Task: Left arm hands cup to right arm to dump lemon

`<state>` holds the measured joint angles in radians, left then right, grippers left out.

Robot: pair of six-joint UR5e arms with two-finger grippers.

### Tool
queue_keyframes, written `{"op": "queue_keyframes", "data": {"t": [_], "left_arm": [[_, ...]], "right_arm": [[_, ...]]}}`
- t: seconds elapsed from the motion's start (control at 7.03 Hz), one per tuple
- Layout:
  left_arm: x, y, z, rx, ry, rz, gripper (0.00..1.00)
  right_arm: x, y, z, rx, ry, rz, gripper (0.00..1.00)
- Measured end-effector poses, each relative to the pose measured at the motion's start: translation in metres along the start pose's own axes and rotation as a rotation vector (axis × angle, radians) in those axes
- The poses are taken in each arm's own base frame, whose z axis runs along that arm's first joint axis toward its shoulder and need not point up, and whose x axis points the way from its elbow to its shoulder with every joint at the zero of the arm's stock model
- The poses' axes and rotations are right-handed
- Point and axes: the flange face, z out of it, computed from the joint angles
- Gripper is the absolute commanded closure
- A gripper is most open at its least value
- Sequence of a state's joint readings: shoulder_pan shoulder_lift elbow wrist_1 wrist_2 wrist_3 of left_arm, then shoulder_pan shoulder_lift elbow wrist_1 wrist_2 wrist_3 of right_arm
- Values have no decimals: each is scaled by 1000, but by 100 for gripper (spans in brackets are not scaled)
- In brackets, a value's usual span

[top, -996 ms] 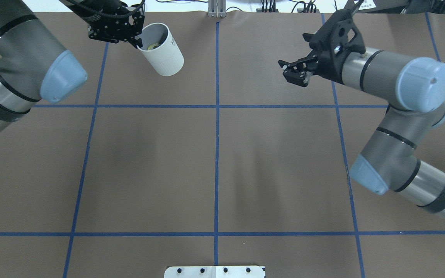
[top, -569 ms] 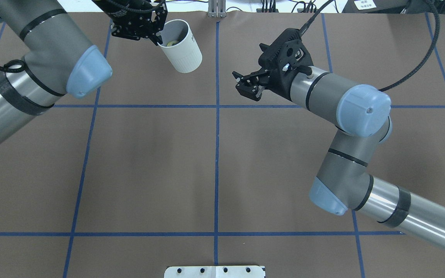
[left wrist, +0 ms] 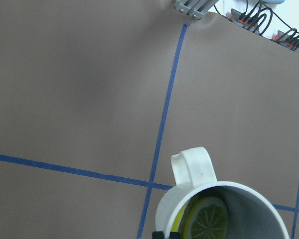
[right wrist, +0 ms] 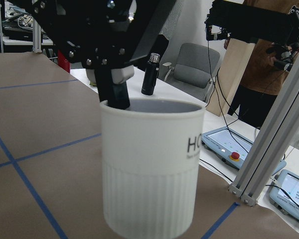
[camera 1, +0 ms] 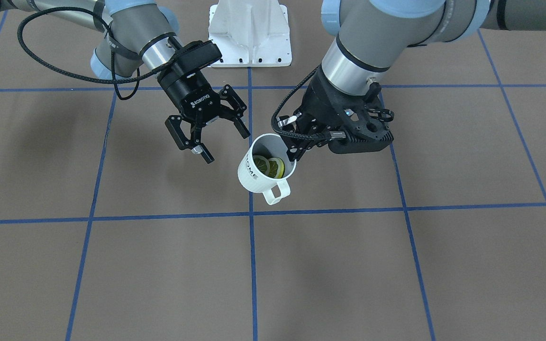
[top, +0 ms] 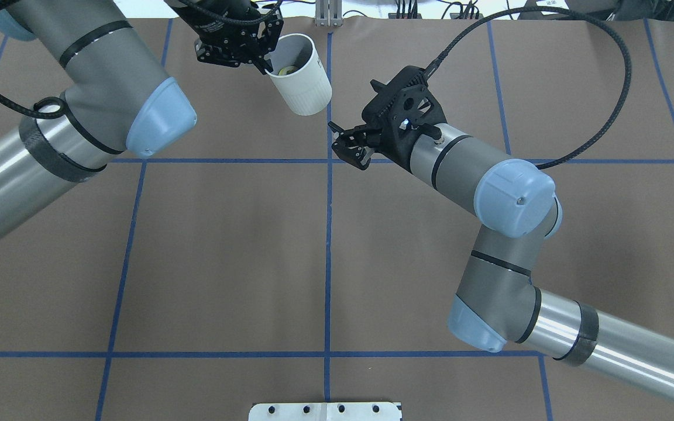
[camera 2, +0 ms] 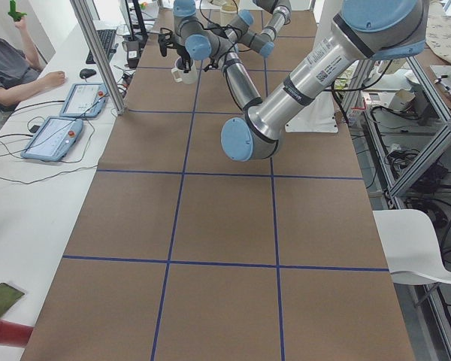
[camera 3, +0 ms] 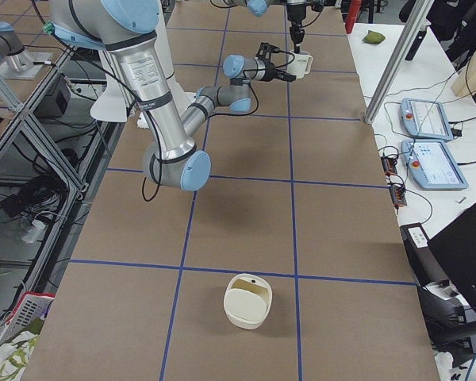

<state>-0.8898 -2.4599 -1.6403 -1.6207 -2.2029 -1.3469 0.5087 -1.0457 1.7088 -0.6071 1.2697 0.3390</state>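
A white cup [camera 1: 259, 173] with a loop handle hangs tilted above the table, two yellow lemon [camera 1: 271, 166] slices inside it. My left gripper [camera 1: 295, 152] is shut on its rim, one finger inside. In the overhead view the cup [top: 305, 82] sits near the far centre line under my left gripper [top: 263, 61]. My right gripper [camera 1: 223, 142] is open beside the cup, not touching it, and is open [top: 347, 147] in the overhead view too. The right wrist view looks straight at the cup [right wrist: 149, 169]. The left wrist view shows the lemon [left wrist: 207, 219] and the handle.
The white robot base plate [camera 1: 249, 33] stands at the near table edge. A white bowl-like container [camera 3: 248, 300] rests far down the table. A person [camera 2: 11, 68] sits at the side desk with tablets [camera 2: 56, 137]. An aluminium post [camera 3: 401, 59] rises near the cup.
My left arm has carried the cup rightward toward the centre line. My right arm has swung left and come close to the cup, its gripper still open.
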Motion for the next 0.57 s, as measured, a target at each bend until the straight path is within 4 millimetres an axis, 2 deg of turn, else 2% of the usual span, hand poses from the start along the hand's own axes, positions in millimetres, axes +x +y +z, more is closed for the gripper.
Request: {"op": "queue_keyframes", "data": {"t": [0.57], "left_arm": [[14,23,10,-32,11,8,100]], "right_arm": [[-3,-1,-1,4,0,1,2]]}}
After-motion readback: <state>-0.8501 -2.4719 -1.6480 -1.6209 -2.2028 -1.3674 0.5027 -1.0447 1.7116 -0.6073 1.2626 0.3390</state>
